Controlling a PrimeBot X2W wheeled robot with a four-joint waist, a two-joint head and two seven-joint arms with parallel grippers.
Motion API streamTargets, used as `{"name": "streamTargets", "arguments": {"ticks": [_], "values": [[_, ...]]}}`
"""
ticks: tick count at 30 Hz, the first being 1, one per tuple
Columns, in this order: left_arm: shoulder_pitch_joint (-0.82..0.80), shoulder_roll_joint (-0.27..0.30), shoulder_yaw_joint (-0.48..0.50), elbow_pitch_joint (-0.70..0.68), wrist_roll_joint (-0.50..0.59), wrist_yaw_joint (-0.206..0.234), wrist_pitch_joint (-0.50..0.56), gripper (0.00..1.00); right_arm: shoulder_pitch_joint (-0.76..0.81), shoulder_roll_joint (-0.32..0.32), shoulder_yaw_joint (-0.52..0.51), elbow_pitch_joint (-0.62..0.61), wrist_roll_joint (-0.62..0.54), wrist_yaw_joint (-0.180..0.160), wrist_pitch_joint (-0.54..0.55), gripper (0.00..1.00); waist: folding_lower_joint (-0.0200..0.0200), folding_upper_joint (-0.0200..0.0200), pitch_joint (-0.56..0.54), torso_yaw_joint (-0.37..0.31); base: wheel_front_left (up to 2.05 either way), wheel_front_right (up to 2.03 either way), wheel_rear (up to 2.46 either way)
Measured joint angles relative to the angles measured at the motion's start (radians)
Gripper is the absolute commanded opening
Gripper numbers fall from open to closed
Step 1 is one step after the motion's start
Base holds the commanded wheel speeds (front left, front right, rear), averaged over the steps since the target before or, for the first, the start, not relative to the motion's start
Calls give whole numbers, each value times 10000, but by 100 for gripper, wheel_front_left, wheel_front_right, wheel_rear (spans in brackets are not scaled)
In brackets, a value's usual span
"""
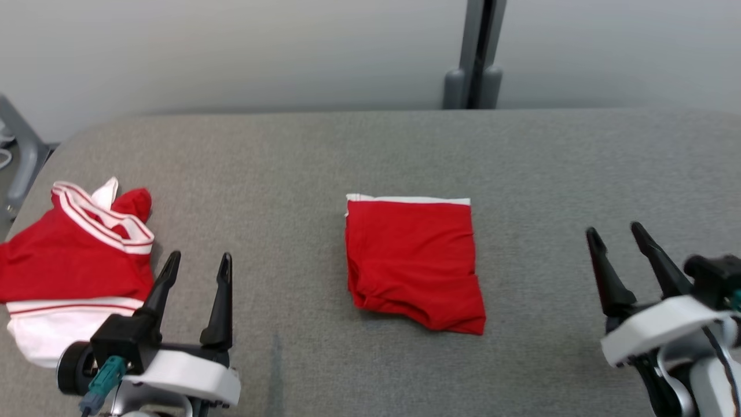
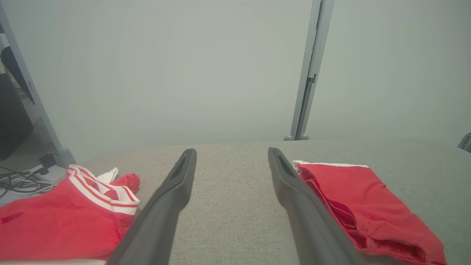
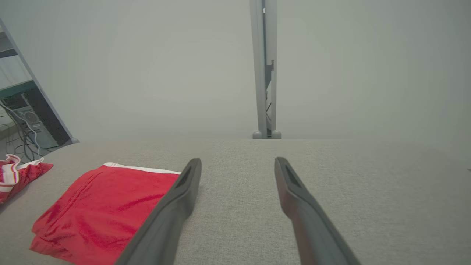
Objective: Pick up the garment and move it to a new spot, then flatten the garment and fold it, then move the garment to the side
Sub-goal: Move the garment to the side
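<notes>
Your folded red garment (image 1: pixel 414 263) lay flat in the middle of the grey table (image 1: pixel 370 156), with a thin white edge along its far side. Your left gripper (image 1: pixel 200 258) hung over the near left part of the table, its fingers spread wide and holding nothing. Your right gripper (image 1: pixel 613 230) hung over the near right part of the table, wide too and empty. A crumpled red and white cloth (image 1: pixel 69 255) sat at the table's left edge.

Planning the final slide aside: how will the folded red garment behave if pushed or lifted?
Likely floppy: the folded red garment is thin cloth, so lifted by one edge it would probably unfold. Pushed across the textured table, it may bunch, as its rumpled near edge suggests.
</notes>
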Motion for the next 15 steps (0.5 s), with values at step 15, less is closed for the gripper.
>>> {"name": "streamTargets", "arguments": {"ticks": [15], "values": [[-1381, -545, -437, 1312, -40, -426, -805, 100, -2153, -113, 3321, 3455, 997, 0, 416, 100, 0, 0, 1593, 1108, 0, 0, 0]]}}
